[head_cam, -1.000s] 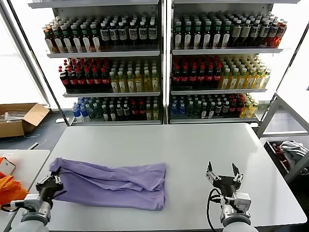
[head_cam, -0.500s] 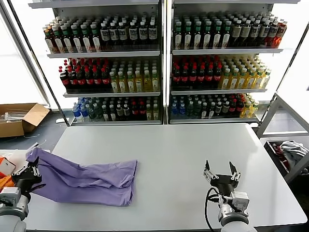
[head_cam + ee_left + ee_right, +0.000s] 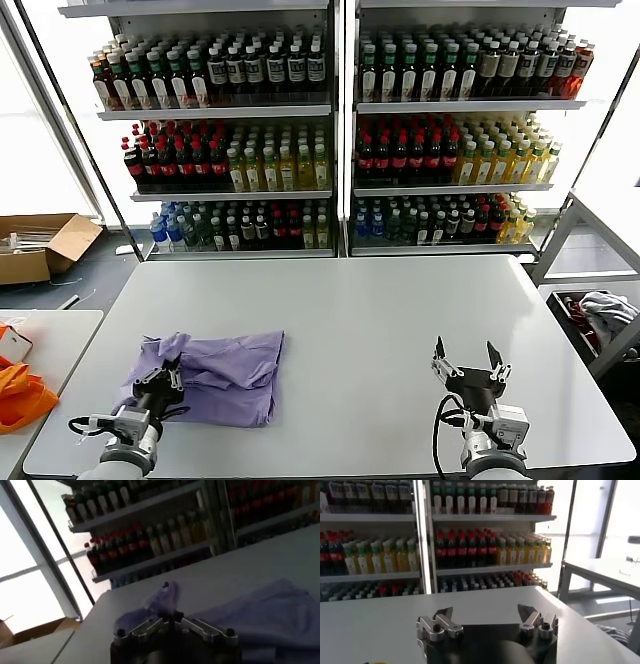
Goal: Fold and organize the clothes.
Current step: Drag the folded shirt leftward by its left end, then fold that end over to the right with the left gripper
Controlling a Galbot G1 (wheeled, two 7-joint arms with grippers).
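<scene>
The clothes are one lavender t-shirt (image 3: pixel 232 372), lying bunched and doubled over on the front left of the white table (image 3: pixel 390 310). My left gripper (image 3: pixel 166 378) is at the shirt's left end, shut on a raised fold of the fabric. In the left wrist view the closed gripper (image 3: pixel 170 615) pinches a peak of purple cloth (image 3: pixel 165 593), and the rest of the shirt (image 3: pixel 265 614) spreads beyond it. My right gripper (image 3: pixel 466 361) hovers open over the front right of the table, well apart from the shirt. The right wrist view shows the gripper (image 3: pixel 487 616) holding nothing.
Shelves of drink bottles (image 3: pixel 330 130) stand behind the table. An orange fabric item (image 3: pixel 20 392) lies on a low side table at the left, with a cardboard box (image 3: pixel 40 245) on the floor beyond. A bin of cloth (image 3: pixel 600 312) stands at the right.
My left gripper drew the shirt's left end out past the table's left edge, then carried it back right over the shirt, which is now a shorter bundle. The right gripper hardly moved.
</scene>
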